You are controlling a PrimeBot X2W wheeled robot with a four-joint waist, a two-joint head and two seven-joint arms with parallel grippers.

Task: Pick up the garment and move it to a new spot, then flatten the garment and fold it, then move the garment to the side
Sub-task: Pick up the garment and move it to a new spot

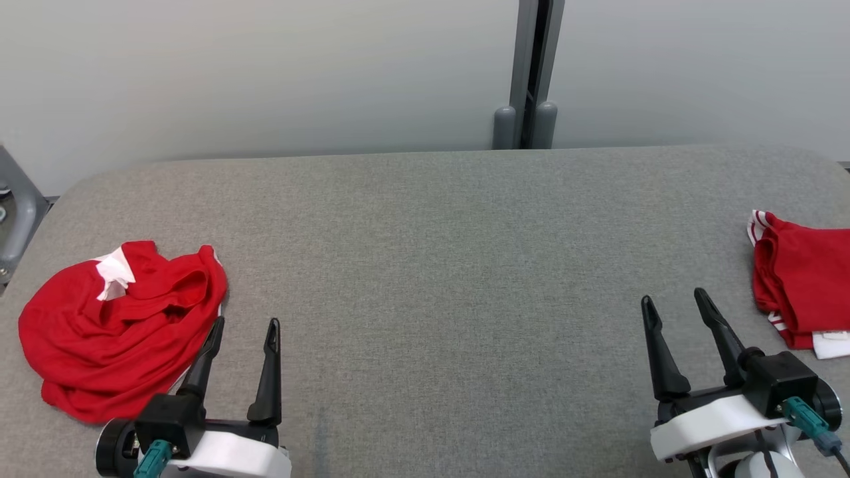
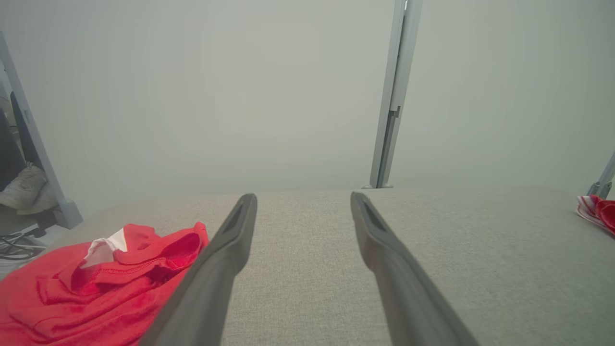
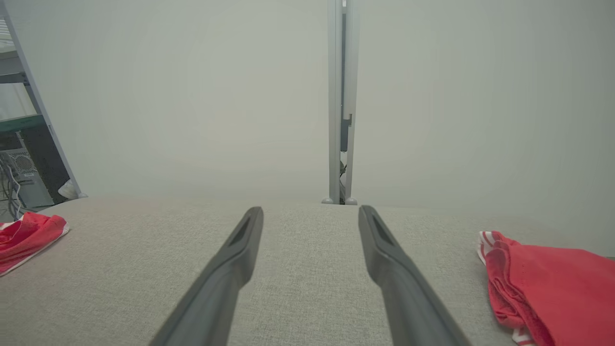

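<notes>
The left gripper [image 1: 246, 325] has its two dark fingers spread wide apart. It holds nothing. Its left finger looks just beside the near right edge of the crumpled garment [image 1: 113, 325]. It does not touch the cloth. The right gripper [image 1: 674, 299] is wide open too, and it holds nothing. Both hang well above the near side of the gray table [image 1: 431, 252].

The crumpled garment is red and lies in a heap on the near left part of the table. At the right edge of the table lies a folded red pile [image 1: 803, 285], near the right gripper but apart from it.

I think the work on the heap has not begun. It is not lifted, not flat and not folded, so every step is left to do. The pile on the right looks like one that is done and put aside.

The heap is a round lump, only a little wider from left to right. It has no clear long side and points no clear way. A white patch shows on its far side.
</notes>
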